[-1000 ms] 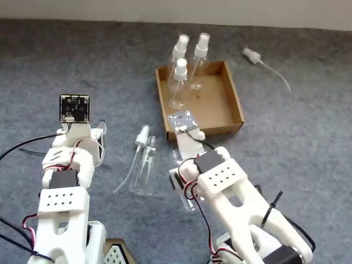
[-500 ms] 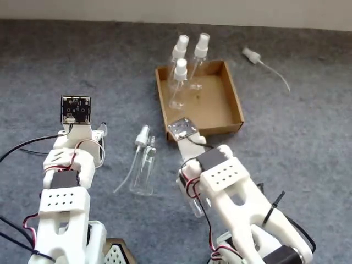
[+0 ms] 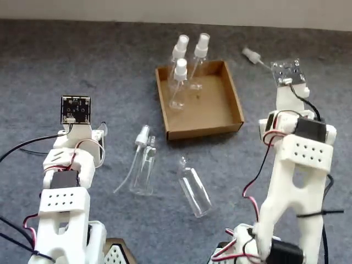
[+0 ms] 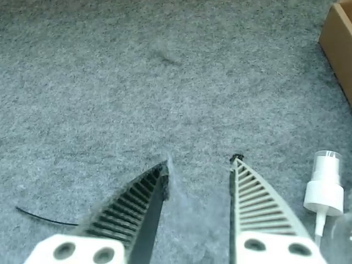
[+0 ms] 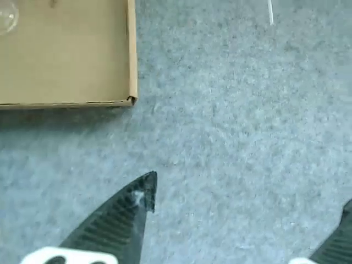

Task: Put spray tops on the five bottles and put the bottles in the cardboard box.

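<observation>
— Beside the cardboard box point(image 3: 204, 132), what is the right gripper point(image 5: 247, 195) doing?
— Hovering over carpet point(image 3: 82, 60), fingers wide apart, likely lining up for the far spray top point(image 3: 252, 54). The left gripper point(image 4: 199, 165) is gaping too, beside the other top point(image 4: 324, 190).
— Counts?
— Three capped bottles point(image 3: 180, 67) are resting at the box; two bare bottles point(image 3: 194, 190) are lying outside.

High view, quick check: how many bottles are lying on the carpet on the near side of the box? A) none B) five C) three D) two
D: the bottle next to the loose spray top and the second bottle both lie flat on the carpet in front of the cardboard box.
</observation>
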`<move>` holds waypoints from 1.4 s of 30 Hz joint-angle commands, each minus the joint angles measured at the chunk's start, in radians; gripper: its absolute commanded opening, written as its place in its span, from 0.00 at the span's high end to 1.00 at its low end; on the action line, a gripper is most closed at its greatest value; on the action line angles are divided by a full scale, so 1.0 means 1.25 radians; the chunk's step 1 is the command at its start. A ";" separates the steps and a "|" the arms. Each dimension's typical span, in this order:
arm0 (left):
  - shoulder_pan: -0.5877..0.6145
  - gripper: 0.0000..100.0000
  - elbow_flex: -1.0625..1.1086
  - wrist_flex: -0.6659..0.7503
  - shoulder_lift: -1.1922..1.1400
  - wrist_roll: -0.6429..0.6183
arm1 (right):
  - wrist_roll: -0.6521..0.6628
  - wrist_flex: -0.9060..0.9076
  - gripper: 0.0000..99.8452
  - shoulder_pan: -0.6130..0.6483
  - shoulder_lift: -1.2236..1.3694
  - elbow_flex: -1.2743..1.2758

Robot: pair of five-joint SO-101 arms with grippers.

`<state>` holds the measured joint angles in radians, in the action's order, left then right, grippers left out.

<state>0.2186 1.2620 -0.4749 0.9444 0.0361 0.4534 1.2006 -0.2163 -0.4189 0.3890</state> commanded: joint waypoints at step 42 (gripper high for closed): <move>0.021 0.83 0.073 0.016 0.003 -0.006 | 0.009 -0.384 0.58 0.013 1.502 -1.491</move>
<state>0.2401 1.3602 -0.4749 0.9444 0.0361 0.4565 0.7802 -0.1826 1.4454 -1.4200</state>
